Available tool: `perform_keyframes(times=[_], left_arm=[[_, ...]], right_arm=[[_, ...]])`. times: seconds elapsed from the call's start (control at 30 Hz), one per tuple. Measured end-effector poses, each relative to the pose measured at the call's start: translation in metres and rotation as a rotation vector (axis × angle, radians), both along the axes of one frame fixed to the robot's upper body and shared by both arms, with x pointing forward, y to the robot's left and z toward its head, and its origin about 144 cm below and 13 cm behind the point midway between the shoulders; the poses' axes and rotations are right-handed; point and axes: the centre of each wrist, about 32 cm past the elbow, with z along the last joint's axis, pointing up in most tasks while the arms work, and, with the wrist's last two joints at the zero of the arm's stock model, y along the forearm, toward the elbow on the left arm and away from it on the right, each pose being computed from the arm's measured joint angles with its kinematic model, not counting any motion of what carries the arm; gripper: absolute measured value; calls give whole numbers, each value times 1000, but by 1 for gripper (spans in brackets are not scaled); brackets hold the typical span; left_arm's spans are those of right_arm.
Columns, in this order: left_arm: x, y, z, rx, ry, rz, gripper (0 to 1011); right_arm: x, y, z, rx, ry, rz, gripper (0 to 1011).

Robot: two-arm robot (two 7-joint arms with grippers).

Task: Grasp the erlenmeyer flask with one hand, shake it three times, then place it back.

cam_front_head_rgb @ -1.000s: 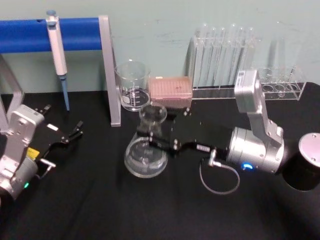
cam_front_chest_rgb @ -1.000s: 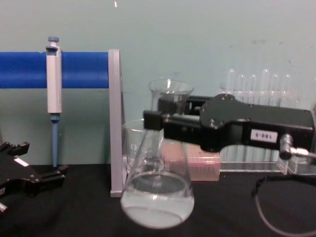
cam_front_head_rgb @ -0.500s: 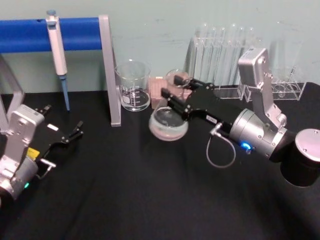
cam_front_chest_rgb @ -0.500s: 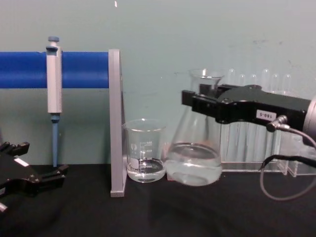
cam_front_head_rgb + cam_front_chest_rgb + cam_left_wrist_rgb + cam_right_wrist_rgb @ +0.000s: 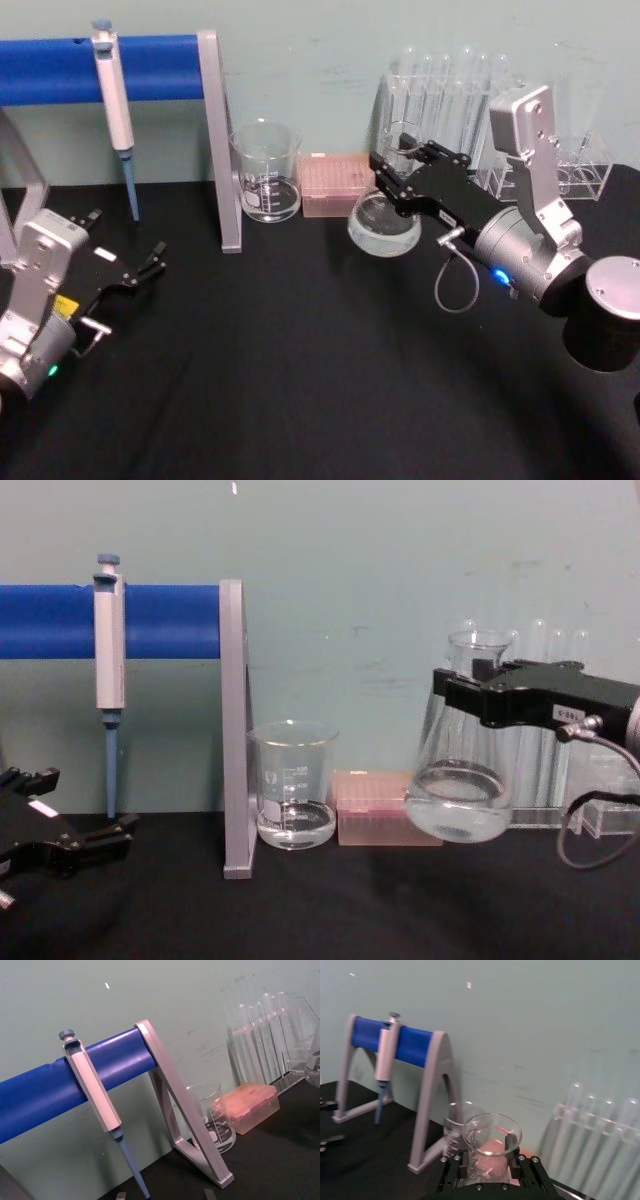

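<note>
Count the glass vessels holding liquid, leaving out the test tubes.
2. A clear cylindrical glass beaker stands by the grey rack post; the clear conical glass flask hangs gripped at its neck in the black right hand.

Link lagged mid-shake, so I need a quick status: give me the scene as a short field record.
flask: erlenmeyer flask, liquid inside, held clear of the table, slightly tilted
right tool: right tool shut on the flask's neck
left tool: left tool open, parked at the table's left
nearby: beaker and pink box beyond the flask
task stage: flask not yet set down
</note>
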Motion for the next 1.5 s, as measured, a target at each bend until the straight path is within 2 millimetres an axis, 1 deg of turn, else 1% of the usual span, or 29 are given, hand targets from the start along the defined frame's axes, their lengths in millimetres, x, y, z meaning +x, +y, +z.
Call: perform_keyframes(times=[0.23, 0.57, 0.87, 1.5], left_arm=[[0, 0, 0, 0, 0, 0, 1001], [0, 0, 0, 0, 0, 0, 1001], [0, 0, 0, 0, 0, 0, 1001], [0, 0, 0, 0, 0, 0, 1001]], right_arm=[[2, -1, -1, -4, 7, -101, 458], [5, -4, -2, -7, 15, -164, 458], [5, -4, -2, -9, 20, -182, 458], [6, -3, -2, -4, 19, -163, 458]])
